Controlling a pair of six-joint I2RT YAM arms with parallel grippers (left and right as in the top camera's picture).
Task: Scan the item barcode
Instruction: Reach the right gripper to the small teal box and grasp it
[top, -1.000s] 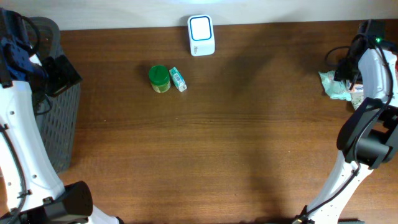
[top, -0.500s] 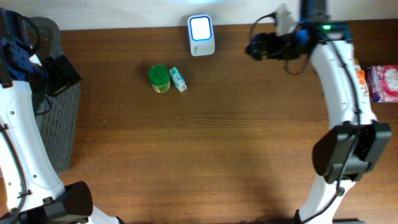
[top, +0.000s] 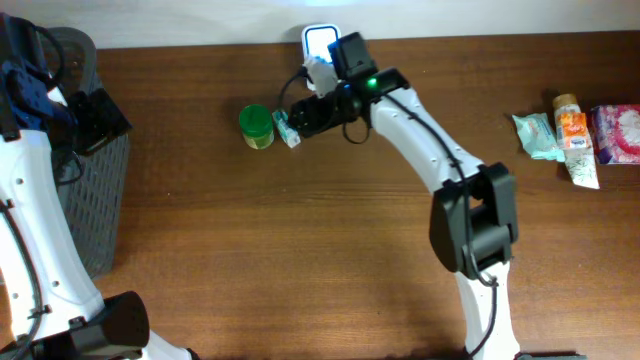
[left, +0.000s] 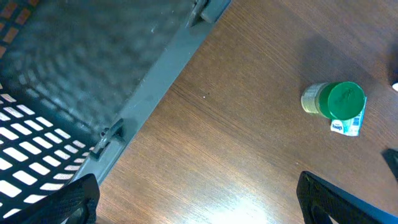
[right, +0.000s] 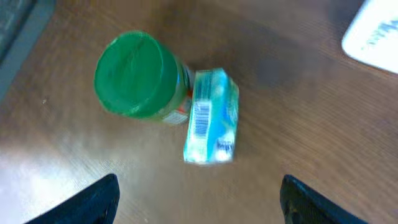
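Brown wood-grain table carries the item, a small teal-and-white box, lying flat with its barcode facing up and touching a green-lidded jar. Right gripper hangs over the box, claw spread wide and holding nothing. White scanner sits near the pair, partly hidden by the arm. Left gripper is also wide and empty, beside the grey basket.

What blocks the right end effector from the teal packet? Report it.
Nothing lies between the right end effector and the teal packet. The green-lidded jar touches the packet's side and may crowd one finger.
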